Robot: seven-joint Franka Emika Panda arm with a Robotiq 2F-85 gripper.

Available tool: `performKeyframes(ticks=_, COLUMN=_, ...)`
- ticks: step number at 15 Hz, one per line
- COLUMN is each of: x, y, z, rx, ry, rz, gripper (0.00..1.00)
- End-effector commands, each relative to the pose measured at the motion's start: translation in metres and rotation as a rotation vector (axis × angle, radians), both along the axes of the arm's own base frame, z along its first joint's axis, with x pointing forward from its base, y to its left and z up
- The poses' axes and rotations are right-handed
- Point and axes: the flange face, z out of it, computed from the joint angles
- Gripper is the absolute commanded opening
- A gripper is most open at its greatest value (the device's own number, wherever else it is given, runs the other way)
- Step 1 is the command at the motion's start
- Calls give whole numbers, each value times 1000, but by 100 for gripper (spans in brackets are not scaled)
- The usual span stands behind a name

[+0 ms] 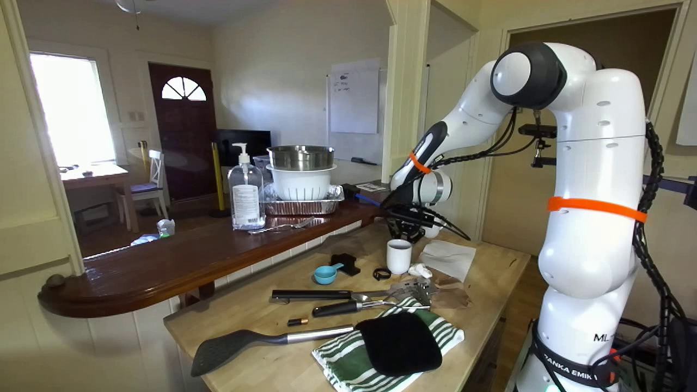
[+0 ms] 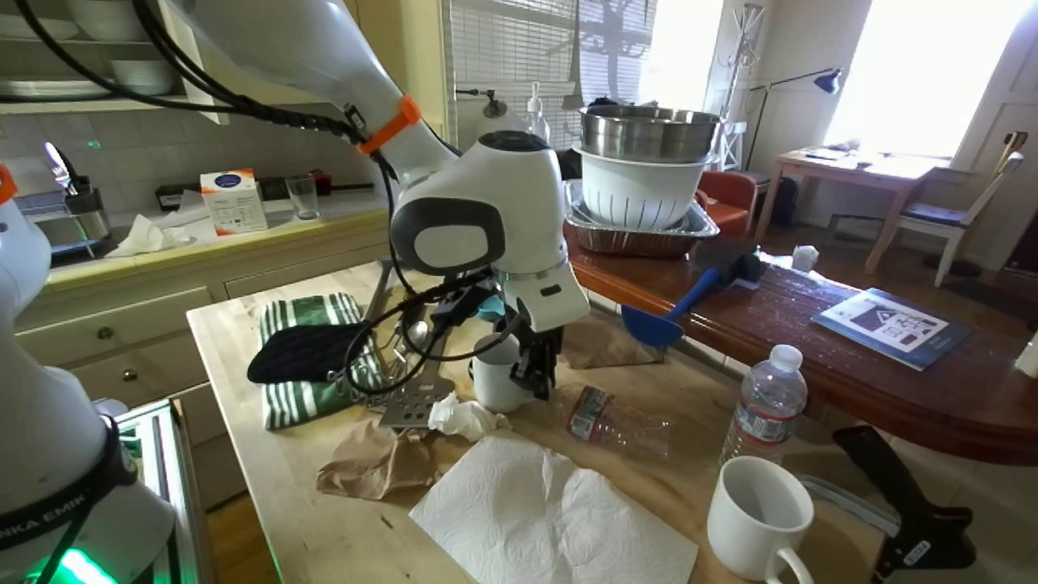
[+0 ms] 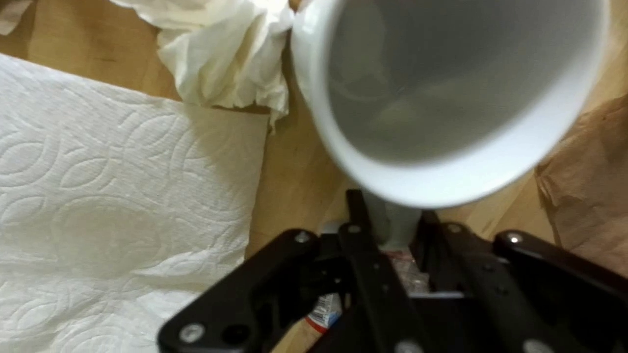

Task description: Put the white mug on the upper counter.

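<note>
The white mug appears to stand upright on the tan lower worktop. It also shows in an exterior view, partly behind the gripper, and its open top fills the upper right of the wrist view. My gripper has its fingers on either side of the mug's handle, close against it with no clear gap. The gripper shows beside the mug in both exterior views. The upper counter is dark reddish-brown wood, raised along the worktop's side; it also shows here.
A second white mug stands near a clear bottle. A bottle lies beside the gripper. Crumpled tissue and a paper towel are close. The counter bears a sanitizer bottle, foil tray with colander, and blue scoop.
</note>
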Motion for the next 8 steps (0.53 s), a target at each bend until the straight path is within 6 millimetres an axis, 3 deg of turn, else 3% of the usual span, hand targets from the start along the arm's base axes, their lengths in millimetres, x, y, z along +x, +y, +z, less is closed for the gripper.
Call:
performKeyframes(ticks=1, x=1, y=-1, z=-2, rx=-29, ry=-8, rz=31, gripper=0)
performKeyframes(ticks=8, x=-2, y=5, z=20, rx=-16, ry=24, rz=15, gripper=4)
